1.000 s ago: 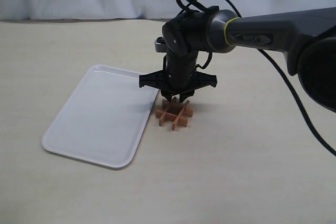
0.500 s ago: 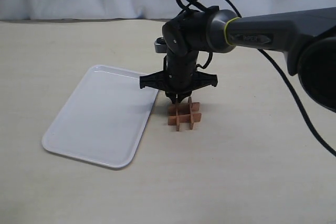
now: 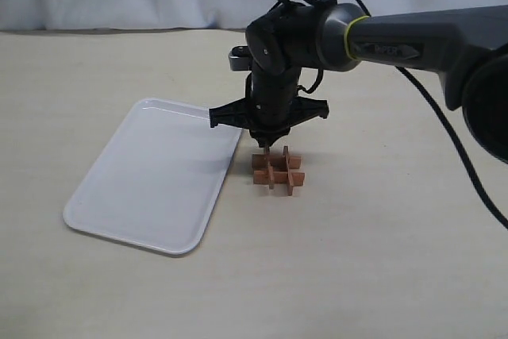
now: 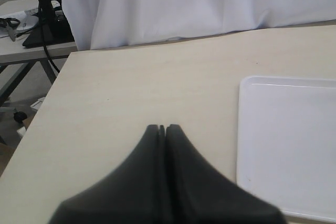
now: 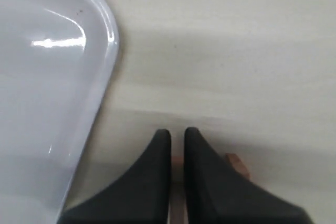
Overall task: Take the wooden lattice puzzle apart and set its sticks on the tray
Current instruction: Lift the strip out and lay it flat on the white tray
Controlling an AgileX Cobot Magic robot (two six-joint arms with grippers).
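While the right end effector point(image 3: 268, 149) pinches the puzzle point(image 3: 279, 172), the tray point(image 3: 143, 180) rim lies near.

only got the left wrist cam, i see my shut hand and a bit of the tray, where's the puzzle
Observer: The puzzle sits on the table just past the tray, by its long edge nearest the right arm, not on it.
Operator: right hand anywhere near it
Observer: The right hand is directly above it, pinched shut on one stick.
Operator: any pieces off yet
Observer: No, all four look interlocked, and the tray holds none.
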